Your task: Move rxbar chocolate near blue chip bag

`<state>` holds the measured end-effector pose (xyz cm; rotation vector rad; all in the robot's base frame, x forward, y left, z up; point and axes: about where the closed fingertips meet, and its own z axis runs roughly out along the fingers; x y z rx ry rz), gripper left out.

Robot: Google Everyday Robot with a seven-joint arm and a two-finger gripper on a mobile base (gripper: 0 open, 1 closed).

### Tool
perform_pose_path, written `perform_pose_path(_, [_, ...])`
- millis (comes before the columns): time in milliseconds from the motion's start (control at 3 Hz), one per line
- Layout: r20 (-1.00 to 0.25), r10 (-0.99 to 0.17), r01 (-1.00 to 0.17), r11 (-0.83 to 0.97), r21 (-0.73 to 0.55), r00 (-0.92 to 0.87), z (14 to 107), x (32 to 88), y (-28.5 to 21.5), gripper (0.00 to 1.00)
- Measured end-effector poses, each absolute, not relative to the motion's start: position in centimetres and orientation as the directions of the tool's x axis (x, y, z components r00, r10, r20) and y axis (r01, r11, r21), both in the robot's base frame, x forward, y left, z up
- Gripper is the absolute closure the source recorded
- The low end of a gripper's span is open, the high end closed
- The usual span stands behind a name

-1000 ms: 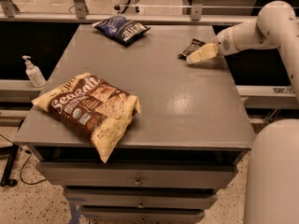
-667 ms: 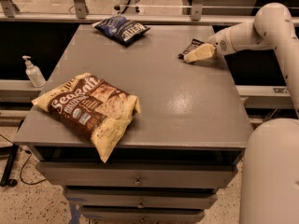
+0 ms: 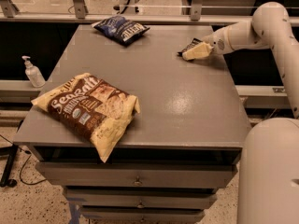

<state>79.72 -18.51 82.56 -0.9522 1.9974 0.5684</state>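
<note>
The rxbar chocolate is a small dark bar at the table's far right, resting on the surface. My gripper reaches in from the right on the cream arm and is closing around the bar, whose dark end sticks out to the left of the fingers. The blue chip bag lies flat at the far edge of the table, left of centre, well to the left of the gripper and the bar.
A large yellow-and-brown Sea Salt bag lies at the front left of the grey table, overhanging its front edge. A sanitizer bottle stands on a ledge to the left. A railing runs behind the table.
My gripper has shifted slightly to the left, toward the blue chip bag; the bar has hardly moved. Both bags have stayed in place.
</note>
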Motion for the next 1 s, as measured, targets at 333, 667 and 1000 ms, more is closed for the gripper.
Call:
perform_pose_path(333, [-0.832,-0.415,-0.791,0.610,0.045,-0.367,82.89,79.72,-18.49,0.87])
perform_pose_path(667, [-0.832,-0.415,-0.791,0.610,0.045,-0.367,82.93,79.71,-18.49,1.00])
perform_pose_path(1000, [-0.833,-0.415,-0.791,0.610,0.044,-0.367,83.12,79.71,-18.49,1.00])
